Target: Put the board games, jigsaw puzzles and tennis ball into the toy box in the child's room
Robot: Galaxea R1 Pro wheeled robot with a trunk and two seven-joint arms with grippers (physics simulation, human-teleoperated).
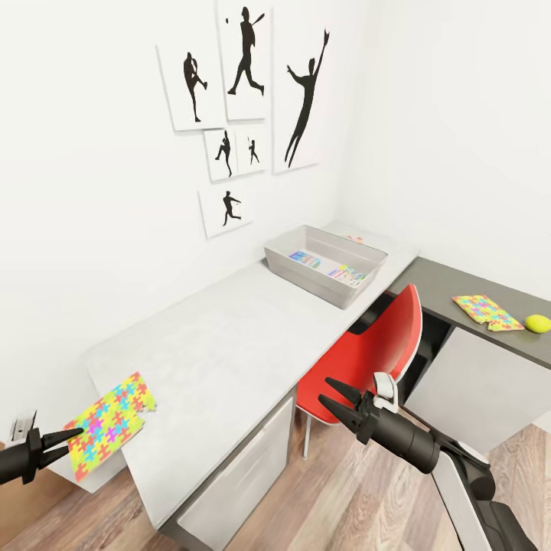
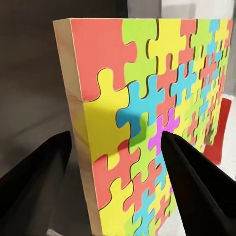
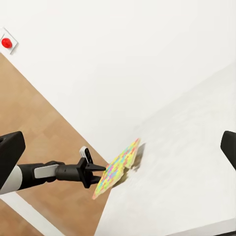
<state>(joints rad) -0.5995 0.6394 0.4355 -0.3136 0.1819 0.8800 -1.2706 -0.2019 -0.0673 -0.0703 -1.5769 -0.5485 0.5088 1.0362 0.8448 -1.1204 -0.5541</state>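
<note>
A jigsaw puzzle (image 2: 147, 123) is pinched by the left gripper (image 1: 65, 442) at the table (image 1: 229, 344) corner; carriage to the toy box (image 1: 325, 264) is judged next, right gripper (image 1: 331, 392) spread wide.

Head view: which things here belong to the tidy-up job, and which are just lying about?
Job:
- multicoloured flat jigsaw puzzle in left tool
- second bright jigsaw
- yellow-green ball
- light grey toy bin

Lying about:
- red chair
- black silhouette pictures

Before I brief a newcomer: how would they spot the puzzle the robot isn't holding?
Find the L-shaped desk and follow it to the lower dark grey section right of the red chair. The jigsaw puzzle lies flat there beside the tennis ball, free of any gripper.
</note>
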